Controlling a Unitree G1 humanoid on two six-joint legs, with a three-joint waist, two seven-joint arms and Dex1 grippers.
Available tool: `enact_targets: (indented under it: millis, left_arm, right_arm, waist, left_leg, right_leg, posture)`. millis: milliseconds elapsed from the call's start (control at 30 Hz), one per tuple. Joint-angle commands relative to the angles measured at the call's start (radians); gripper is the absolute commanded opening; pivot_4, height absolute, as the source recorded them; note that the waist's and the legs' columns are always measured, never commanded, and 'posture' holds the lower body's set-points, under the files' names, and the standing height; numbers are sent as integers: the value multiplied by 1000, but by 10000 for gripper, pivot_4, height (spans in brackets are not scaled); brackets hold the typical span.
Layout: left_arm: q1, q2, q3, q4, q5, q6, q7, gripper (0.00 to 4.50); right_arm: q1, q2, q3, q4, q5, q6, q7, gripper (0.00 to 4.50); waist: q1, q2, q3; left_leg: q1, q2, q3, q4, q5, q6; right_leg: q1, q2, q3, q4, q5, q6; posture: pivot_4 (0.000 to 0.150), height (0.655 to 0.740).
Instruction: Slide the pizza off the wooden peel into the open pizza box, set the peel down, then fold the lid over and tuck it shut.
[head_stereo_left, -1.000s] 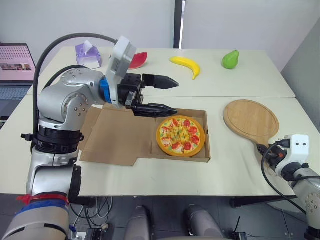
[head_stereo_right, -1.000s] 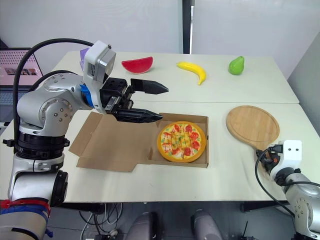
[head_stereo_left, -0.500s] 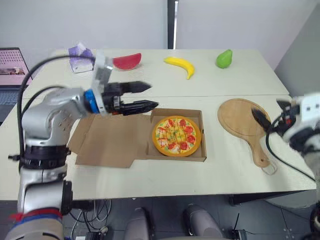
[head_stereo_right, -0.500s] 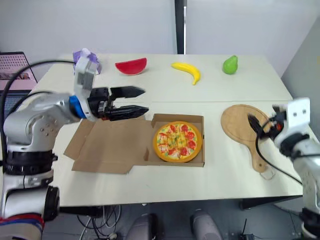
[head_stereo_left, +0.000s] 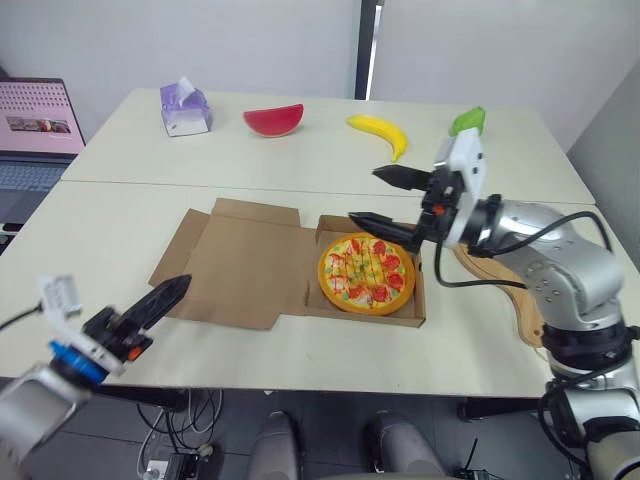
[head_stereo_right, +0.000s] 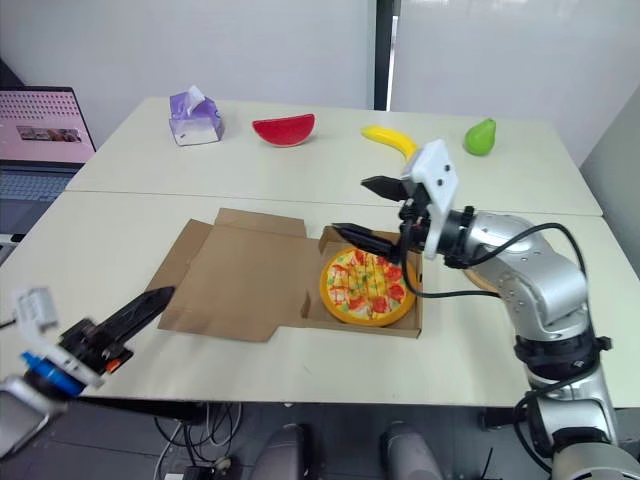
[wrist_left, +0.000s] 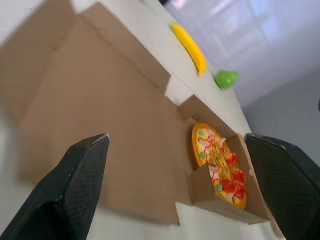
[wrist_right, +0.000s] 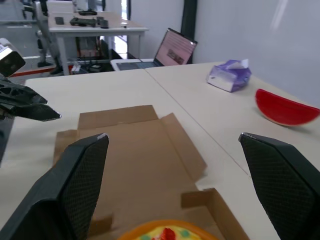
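Pale desk (head_stereo_left: 110, 225) runs wide under the work, with a second one butted against it behind and a plain wall beyond. The pizza (head_stereo_left: 372, 272) already lies in the tray of the box (head_stereo_left: 412, 308), and the peel (head_stereo_left: 505, 290) lies flat on the desk to the right of the tray, partly hidden by the right arm. What remains is the lid (head_stereo_left: 245, 265), spread flat to the left of the tray.

The lid is thin brown cardboard, so I judge it light and floppy, stiff only along its creases. It should swing on the fold beside the tray, and the best hold is the free outer edge, far from that hinge. Pinched at a corner, it would likely twist. The pizza looks like a hard toy, though I cannot be sure, and should stay put.

The right jaws hover spread apart above the tray's far side, holding nothing. The left jaws are low at the near left of the desk, just short of the lid's near corner, also wide apart and empty.

Bare desk lies left of and behind the lid. Its near edge sits close to the desk's front edge, but a downward push there would just press it onto the desk. The right arm stands in the lid's path over the tray. The banana (head_stereo_left: 380, 132), pear (head_stereo_left: 466, 121), melon slice (head_stereo_left: 274, 118) and tissue box (head_stereo_left: 184, 108) are well apart.
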Motion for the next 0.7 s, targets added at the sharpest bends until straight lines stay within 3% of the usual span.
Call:
enact_targets:
  millis: [33, 400, 700]
  left_arm:
    - [95, -45, -11, -43, -96, -90, 77, 45000]
    - [39, -46, -205, 97, -37, -262, 145, 45000]
    - [-10, -66, -277, 170, 15, -341, 156, 45000]
  right_arm:
    - [-45, 22, 30, -26, 1, -6, 14, 44755]
    - [-50, 11, 68, -81, 1, 47, 23, 44755]
    - [-43, -2, 43, -114, 9, 84, -2, 44755]
  waist:
    - [3, 0, 0]
    - [10, -2, -1]
    - [11, -2, -2]
  left_leg:
    - [0, -1, 1, 0, 0, 0]
    - [0, 0, 3, 0, 0, 0]
    - [0, 0, 4, -1, 0, 0]
  right_leg:
    - [0, 0, 0, 0, 0, 0]
    - [-3, 4, 1, 0, -1, -2]
    - [-3, 4, 2, 0, -1, -2]
  posture:
    - [1500, 7400]
    - [1500, 7400]
    - [1500, 7400]
